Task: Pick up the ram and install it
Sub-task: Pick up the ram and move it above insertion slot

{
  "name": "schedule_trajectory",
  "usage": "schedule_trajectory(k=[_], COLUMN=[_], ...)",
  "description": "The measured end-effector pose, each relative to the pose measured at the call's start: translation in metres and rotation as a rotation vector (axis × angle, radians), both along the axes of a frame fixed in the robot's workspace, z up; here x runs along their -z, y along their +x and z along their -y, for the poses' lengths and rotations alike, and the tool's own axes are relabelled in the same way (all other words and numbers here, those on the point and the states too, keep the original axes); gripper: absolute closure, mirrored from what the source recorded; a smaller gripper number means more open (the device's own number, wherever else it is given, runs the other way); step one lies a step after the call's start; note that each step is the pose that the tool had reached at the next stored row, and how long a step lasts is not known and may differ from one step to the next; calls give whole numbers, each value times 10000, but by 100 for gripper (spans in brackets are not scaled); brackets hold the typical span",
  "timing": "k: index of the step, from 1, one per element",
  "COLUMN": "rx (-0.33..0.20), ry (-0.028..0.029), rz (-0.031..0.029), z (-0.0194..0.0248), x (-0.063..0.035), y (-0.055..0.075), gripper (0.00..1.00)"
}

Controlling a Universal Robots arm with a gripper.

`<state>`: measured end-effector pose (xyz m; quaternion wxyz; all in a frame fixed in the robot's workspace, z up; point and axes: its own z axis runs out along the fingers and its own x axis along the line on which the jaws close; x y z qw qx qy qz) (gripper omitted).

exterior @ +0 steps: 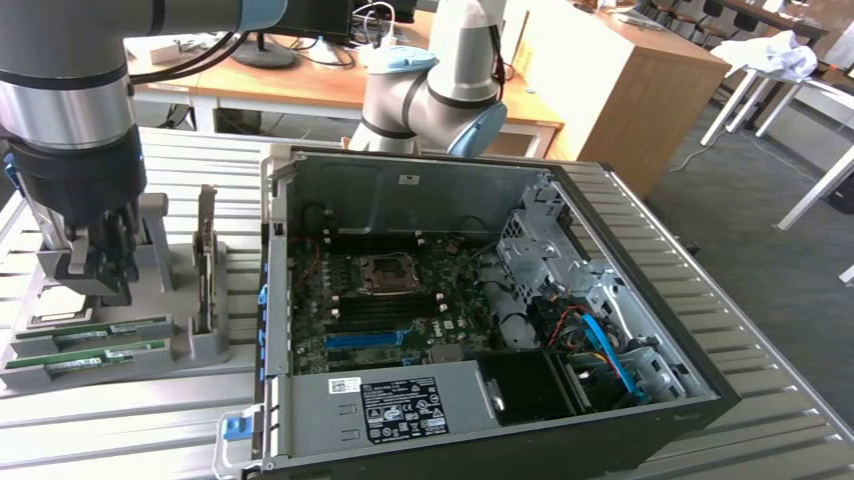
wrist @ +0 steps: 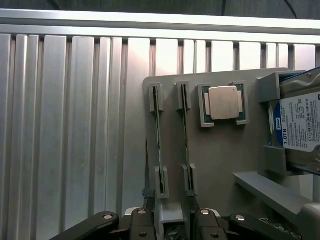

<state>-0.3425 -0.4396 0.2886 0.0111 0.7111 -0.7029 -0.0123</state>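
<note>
Over at the exterior view's left, the arm's fingers [exterior: 107, 265] hang apart and empty above the grey plastic holder [exterior: 200, 345] on the ribbed metal surface [exterior: 120, 420]. The long thin green ram stick [exterior: 96, 337] is not yet lifted from its slot there. Rightward, the open black computer case [exterior: 694, 390] waits, so installation looks unstarted.

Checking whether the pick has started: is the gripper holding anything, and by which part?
Nothing is held; the open gripper is over the ram sticks in their holder.

surface: ribbed metal table [exterior: 134, 430] | on it: grey parts holder [exterior: 200, 348], open computer case [exterior: 400, 200]
</note>
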Motion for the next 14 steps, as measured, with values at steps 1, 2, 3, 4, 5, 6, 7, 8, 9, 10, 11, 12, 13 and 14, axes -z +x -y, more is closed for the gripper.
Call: schedule_trajectory(k=[1,2,3,4,5,6,7,8,9,10,11,12,13,14], rx=[1,1,1,1,1,1,1,1,1,0,0,0,0,0], ry=[-2,-3,-4,-6,-7,-8,-9,-11,-13,-14,-15,-17,-18,-19], rz=[-1,0,0,0,0,0,0,0,0,0,0,0,0,0], z=[0,0,0,0,0,0,0,0,0,0,0,0,0,0], x=[5,10,16,22,27,33,38,44,50,55,61,66,71,76], y=[0,0,0,0,0,0,0,0,0,0,0,0,0,0], gripper=[64,64,64,64,64,64,64,64,64,64,64,64,64,64])
